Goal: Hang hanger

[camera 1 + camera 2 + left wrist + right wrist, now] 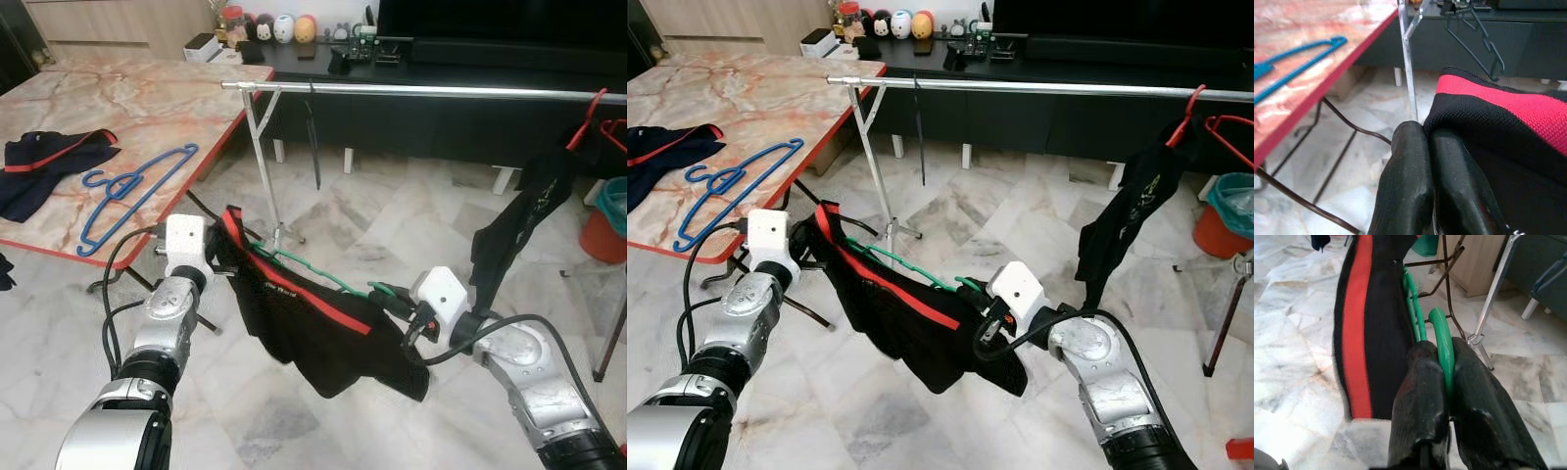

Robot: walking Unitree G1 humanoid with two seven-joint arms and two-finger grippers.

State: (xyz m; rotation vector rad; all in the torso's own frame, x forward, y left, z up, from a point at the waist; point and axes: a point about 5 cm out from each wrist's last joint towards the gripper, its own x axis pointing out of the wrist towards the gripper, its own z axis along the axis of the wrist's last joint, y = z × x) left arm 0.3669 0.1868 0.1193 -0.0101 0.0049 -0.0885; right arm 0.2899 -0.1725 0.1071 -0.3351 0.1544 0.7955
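Observation:
A black garment with a red stripe [313, 323] hangs on a green hanger [323, 275], stretched between my two arms above the floor. My left gripper [221, 262] is shut on the garment's red-edged hem [1488, 105]. My right gripper [400, 302] is shut on the green hanger's hook [1442, 345]. The silver clothes rail [421, 90] runs across behind, higher than the garment. Another black garment [524, 220] hangs from a red hanger [588, 117] at the rail's right end.
A marble table [118, 108] with a red edge stands to my left, holding a blue hanger [132, 191] and a dark garment [49, 162]. An orange bucket [605, 227] sits at far right. A dark TV cabinet [441, 59] lies behind the rail.

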